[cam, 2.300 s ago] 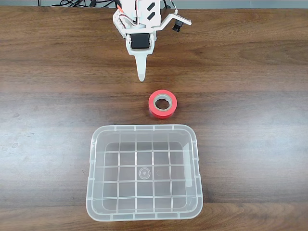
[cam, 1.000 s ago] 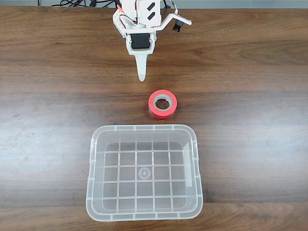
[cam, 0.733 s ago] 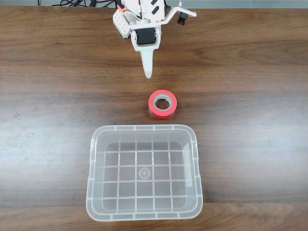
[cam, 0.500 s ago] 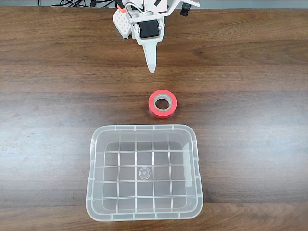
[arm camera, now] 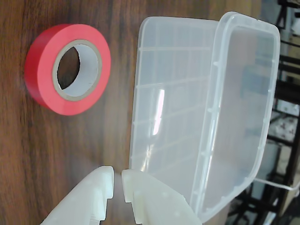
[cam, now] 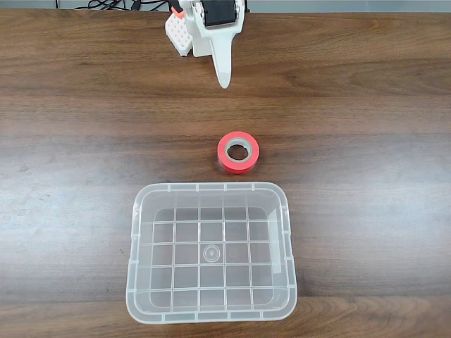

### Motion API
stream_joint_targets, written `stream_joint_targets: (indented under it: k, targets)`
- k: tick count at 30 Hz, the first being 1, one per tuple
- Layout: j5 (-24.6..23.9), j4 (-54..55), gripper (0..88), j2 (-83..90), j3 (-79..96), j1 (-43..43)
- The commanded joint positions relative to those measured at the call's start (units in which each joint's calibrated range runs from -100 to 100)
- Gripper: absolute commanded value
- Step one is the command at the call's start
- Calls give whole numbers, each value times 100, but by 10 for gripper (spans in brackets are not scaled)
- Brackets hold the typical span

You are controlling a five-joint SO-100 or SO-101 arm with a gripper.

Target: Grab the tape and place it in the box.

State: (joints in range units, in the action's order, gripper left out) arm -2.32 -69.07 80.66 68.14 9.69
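Note:
The red tape (cam: 237, 166) lies flat on the wooden table, hole up, just above the box's far rim in the fixed view. The clear box (cam: 211, 187) stands below it with nothing inside. My white gripper (cam: 225, 83) hangs near the table's top edge, well above the tape and slightly to its left, fingers together and holding nothing. In the wrist view the tape (arm camera: 40, 89) is at the upper left, the box (arm camera: 215, 93) is on the right, and my gripper (arm camera: 117, 172) enters from the bottom with only a thin slit between its fingers.
The brown wooden table (cam: 366, 105) spreads bare on both sides of the tape and the box. Black cables (cam: 120, 4) run along the top edge behind the arm. Dark racks (arm camera: 286, 117) stand beyond the table in the wrist view.
The arm has swung a little to the right and pulled back toward the top edge, so the fingertips sit farther from the tape. Tape and box have stayed put.

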Motion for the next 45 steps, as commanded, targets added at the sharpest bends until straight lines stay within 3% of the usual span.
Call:
stream_joint_targets:
  k: [1, 5, 19, 30, 36, 45]
  targets:
    - [79, -54, 13, -2209, -2053, 40]
    - [411, -37, 14, -3577, -3148, 55]
    - [132, 460, 13, -6296, -3306, 443]
    - [116, 948, 26, -6586, -2631, 362]
    - [137, 879, 166, -6610, -2622, 84]
    - [169, 914, 171, -6610, -2359, -55]
